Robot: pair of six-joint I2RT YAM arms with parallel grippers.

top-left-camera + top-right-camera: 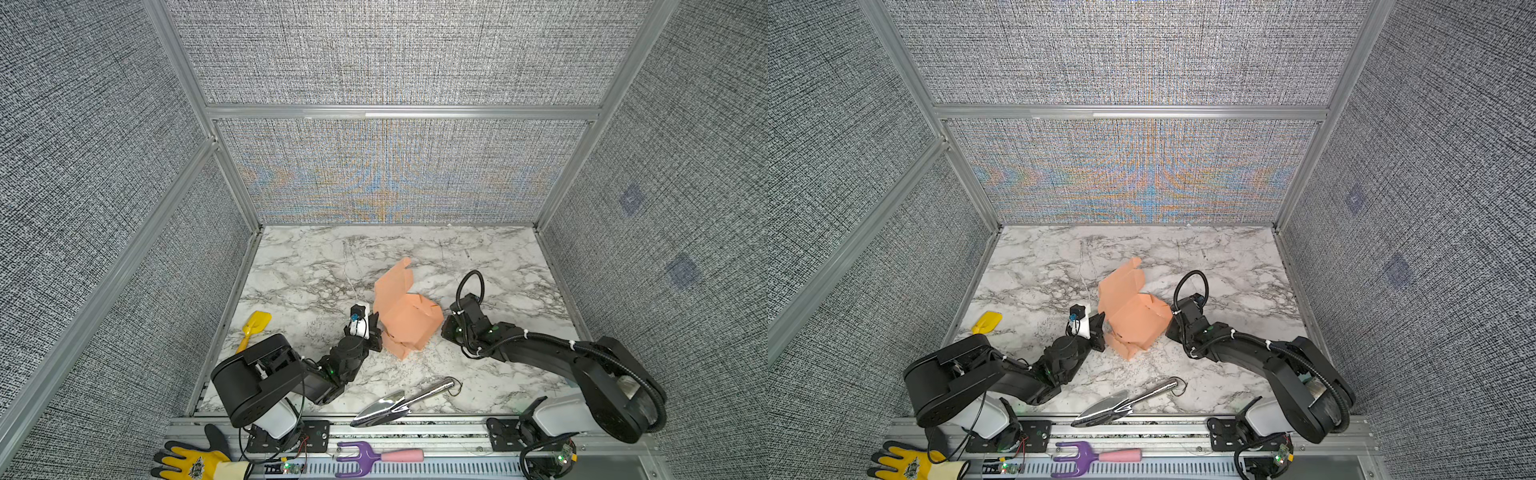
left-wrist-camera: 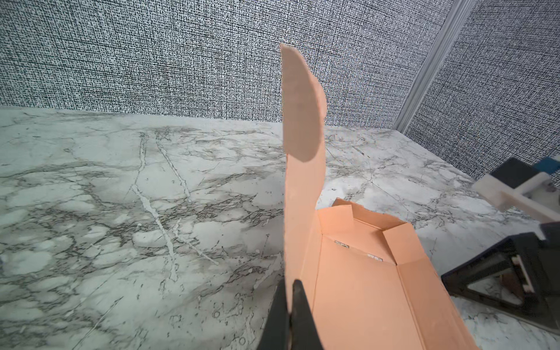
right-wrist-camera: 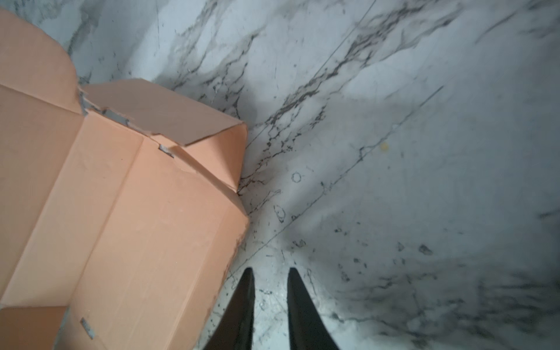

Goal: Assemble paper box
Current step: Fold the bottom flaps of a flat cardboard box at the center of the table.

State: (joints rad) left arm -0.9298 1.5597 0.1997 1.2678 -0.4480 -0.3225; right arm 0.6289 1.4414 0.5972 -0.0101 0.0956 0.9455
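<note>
Marble-patterned table (image 1: 316,266), enclosed by grey woven walls (image 1: 395,54). Box (image 1: 409,318) sits mid-table, partly folded, between both arms. Left gripper (image 2: 289,286) reaches low from near left, pinched tight on the box's upright panel. Right gripper (image 3: 268,272) is just right of the box, fingers narrowly apart, empty.

- No readable text, label, brand or number in any view.
- Yellow-and-black fabric work glove (image 1: 187,460) at the front rail has a dark printed emblem, too small to read.
</note>
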